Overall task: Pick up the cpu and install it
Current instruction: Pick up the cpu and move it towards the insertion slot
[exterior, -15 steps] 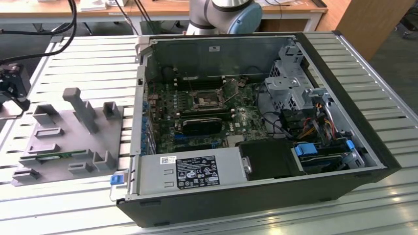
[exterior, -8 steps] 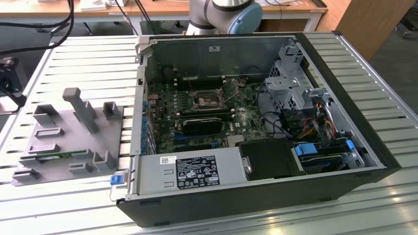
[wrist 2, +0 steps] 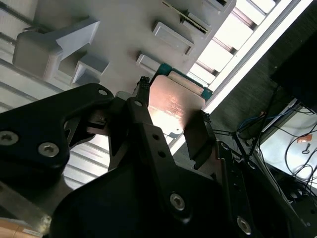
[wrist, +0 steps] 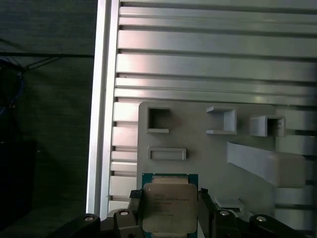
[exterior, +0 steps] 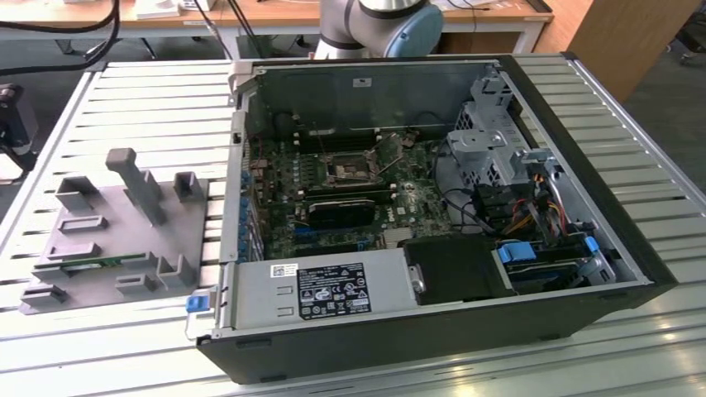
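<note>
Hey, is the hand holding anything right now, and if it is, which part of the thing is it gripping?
Yes. The hand holds the cpu, its fingers pinching two opposite side edges and leaving the metal top bare.

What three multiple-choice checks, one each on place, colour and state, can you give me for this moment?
1. Where is the cpu? A held in the gripper; B seated in the socket; C on the floor.
2. What colour is the fixture tray? A red; B grey; C yellow.
3. The computer case is: A closed; B upside down; C open.
Answers: 1 A, its fingers flank the cpu in both wrist views. 2 B, grey in the exterior view. 3 C, its motherboard is exposed.
</note>
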You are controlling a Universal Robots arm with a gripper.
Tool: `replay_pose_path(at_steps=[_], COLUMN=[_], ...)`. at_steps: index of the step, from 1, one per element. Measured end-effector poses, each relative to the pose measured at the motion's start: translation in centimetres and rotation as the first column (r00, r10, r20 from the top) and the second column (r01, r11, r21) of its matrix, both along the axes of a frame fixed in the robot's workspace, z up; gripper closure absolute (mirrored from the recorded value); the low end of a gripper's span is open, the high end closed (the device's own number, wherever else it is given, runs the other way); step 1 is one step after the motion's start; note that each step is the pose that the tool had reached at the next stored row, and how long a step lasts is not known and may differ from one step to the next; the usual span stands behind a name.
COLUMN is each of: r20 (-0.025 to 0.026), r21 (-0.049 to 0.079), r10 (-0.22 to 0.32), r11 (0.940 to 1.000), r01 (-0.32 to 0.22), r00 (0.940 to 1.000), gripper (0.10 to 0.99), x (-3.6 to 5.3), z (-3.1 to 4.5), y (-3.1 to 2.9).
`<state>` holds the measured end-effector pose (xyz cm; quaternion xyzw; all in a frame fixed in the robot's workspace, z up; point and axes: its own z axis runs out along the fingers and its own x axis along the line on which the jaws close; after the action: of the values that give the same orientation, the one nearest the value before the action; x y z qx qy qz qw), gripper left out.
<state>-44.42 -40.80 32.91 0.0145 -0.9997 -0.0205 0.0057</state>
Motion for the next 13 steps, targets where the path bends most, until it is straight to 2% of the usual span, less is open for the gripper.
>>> replay_pose_path(at_steps=[13], r20=[0.0000], r21=[0.000], r10=[0.000], r11=[1.0000], r01=[0.000], r00=[1.0000], gripper=[0.553], x=[0.00], z=[2.82], y=[0.07])
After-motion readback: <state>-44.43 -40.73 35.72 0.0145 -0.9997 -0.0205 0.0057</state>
